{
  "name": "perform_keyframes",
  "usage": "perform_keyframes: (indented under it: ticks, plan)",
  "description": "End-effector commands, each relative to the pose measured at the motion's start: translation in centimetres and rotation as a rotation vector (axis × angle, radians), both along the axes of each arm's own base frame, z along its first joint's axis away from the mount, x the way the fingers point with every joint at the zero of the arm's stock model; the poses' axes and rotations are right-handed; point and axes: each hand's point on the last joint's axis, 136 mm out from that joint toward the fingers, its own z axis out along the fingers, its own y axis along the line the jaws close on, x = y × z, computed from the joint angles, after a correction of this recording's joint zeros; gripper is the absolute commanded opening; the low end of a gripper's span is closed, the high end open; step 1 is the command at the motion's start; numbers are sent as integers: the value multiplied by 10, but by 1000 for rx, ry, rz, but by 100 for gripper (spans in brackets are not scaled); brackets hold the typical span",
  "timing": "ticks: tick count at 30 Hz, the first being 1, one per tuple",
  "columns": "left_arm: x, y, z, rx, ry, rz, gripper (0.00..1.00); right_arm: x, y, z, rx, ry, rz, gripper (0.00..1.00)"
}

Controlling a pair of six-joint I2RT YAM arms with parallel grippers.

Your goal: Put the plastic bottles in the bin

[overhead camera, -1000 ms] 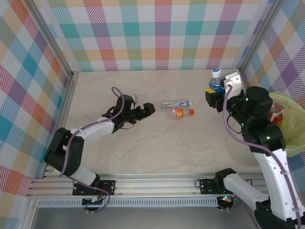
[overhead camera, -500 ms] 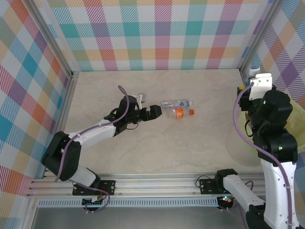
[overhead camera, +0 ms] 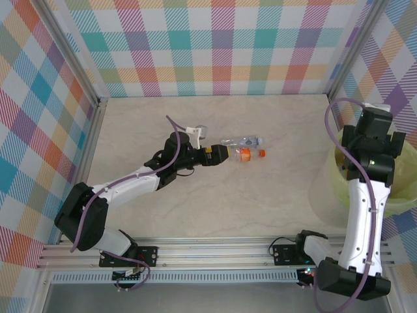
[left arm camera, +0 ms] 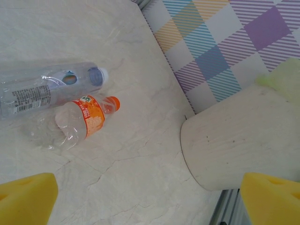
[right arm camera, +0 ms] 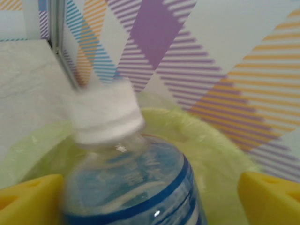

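Observation:
Two plastic bottles lie on the table: a clear one with a blue cap (overhead camera: 241, 141) (left arm camera: 47, 89) and a crushed one with an orange label and cap (overhead camera: 246, 154) (left arm camera: 86, 117). My left gripper (overhead camera: 223, 154) (left arm camera: 150, 199) is open just left of them, nothing between its fingers. My right gripper (overhead camera: 373, 147) (right arm camera: 150, 201) hangs over the yellow-green bin (overhead camera: 399, 201) (right arm camera: 225, 154). Its fingers stand wide apart around a blurred blue-labelled, white-capped bottle (right arm camera: 136, 187). That bottle leans against the left finger, with a gap to the right one.
Checked walls close in the table on three sides. A metal rail (overhead camera: 208, 251) runs along the near edge. The bin (left arm camera: 239, 136) stands at the table's right edge.
My right arm swung right from the back of the table to above the bin, carrying the blue-labelled bottle. My left gripper slid right, up to the two lying bottles.

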Motion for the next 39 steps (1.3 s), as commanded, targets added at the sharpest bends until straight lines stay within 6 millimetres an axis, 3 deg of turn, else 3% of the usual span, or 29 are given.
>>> perform_keyframes:
  ticks: [1,7,16,21,25,30,33,39]
  plan:
    - [-3,0,11,-9,-61,0,100,-8,9,11,80,-55,0,100]
    - [1,4,9,8,-70,32,100,-8,44,42,172,-195,180,100]
    - [7,12,7,24,-73,88,100,14,176,59,574,-307,872,100]
    - [9,25,0,47,-65,153,100,29,218,59,715,-359,1083,100]
    - [12,39,-4,63,-65,229,100,50,251,21,735,-228,1150,100]
    - [13,56,-7,80,-72,307,100,71,301,-57,557,61,1279,100]
    - [12,63,-8,90,-70,331,100,84,315,-101,448,205,1317,100]
    - [8,76,-9,106,-74,369,100,94,331,-166,356,400,1417,96]
